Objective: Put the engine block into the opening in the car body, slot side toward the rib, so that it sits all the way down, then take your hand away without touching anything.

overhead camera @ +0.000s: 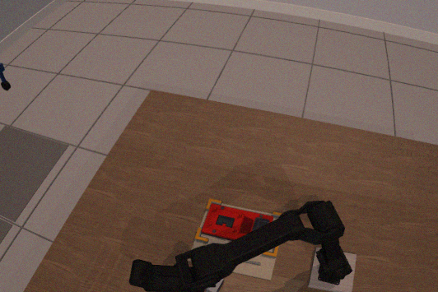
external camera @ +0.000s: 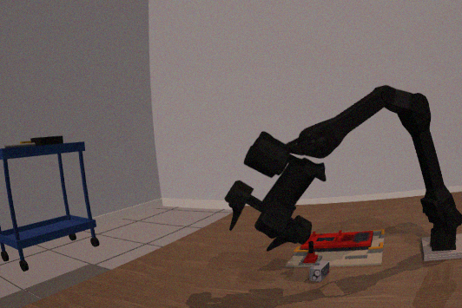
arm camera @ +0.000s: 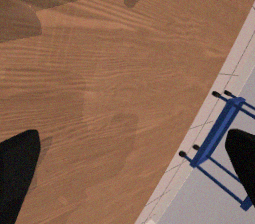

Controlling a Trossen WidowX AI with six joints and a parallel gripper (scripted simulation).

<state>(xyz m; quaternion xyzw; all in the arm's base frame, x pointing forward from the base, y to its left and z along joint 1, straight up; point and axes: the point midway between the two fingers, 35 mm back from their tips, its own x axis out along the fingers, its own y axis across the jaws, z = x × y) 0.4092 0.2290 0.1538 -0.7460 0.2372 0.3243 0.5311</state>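
Above the surface, the black arm [overhead camera: 255,238] [external camera: 360,114] arches over, its open, empty jaws [external camera: 250,239] tilted downward.

wood tabletop [arm camera: 97,100] | blue cart [arm camera: 218,132] beyond edge | two dark fingertips apart

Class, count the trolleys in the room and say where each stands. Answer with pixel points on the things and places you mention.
1: a blue trolley [external camera: 47,149] [arm camera: 218,131] on the tiled floor, left in the exterior view. Others could be hidden outside these views.
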